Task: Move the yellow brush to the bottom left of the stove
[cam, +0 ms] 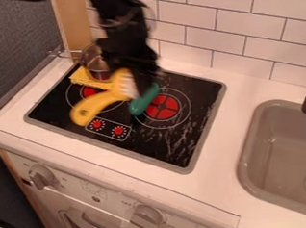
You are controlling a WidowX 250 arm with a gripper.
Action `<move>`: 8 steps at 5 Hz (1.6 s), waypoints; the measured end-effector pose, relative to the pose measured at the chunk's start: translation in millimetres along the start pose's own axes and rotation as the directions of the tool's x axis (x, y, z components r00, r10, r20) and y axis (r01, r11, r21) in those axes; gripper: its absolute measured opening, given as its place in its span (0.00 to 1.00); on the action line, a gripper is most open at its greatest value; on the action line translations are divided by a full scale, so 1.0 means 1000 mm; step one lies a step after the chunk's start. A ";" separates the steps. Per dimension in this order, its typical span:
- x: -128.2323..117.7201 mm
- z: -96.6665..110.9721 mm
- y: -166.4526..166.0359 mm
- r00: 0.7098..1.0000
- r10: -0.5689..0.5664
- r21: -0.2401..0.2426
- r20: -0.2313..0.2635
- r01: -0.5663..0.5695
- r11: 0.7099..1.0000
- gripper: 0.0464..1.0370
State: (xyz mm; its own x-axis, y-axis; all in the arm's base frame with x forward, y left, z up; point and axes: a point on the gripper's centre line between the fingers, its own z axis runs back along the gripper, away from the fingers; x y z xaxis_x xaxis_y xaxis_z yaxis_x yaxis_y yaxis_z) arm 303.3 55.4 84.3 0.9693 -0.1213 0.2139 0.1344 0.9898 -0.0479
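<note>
brush (93, 105), yellow, lies left of center in the frame, its head just beside the low end of the gripper (141, 83); whether the gripper is apart, together or clamped on it, i cannot tell through the blur. its handle points to the lower left, long axis slanting up to the right. a green thing (144, 100) is just right of it. black stove (173, 143) below, pot (96, 66) upper left, sink (283, 155) at right, white tiles (241, 22) behind.

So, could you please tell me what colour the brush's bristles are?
The bristles are white, as the camera view shows.
</note>
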 end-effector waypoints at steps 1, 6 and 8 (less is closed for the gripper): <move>-0.001 -0.008 0.045 0.995 0.103 0.041 -0.003 -0.102 0.994 0.48; -0.027 -0.043 0.108 0.981 0.162 0.168 -0.110 -0.142 0.975 0.98; -0.008 -0.011 0.082 0.991 0.093 0.143 -0.096 -0.078 0.987 0.96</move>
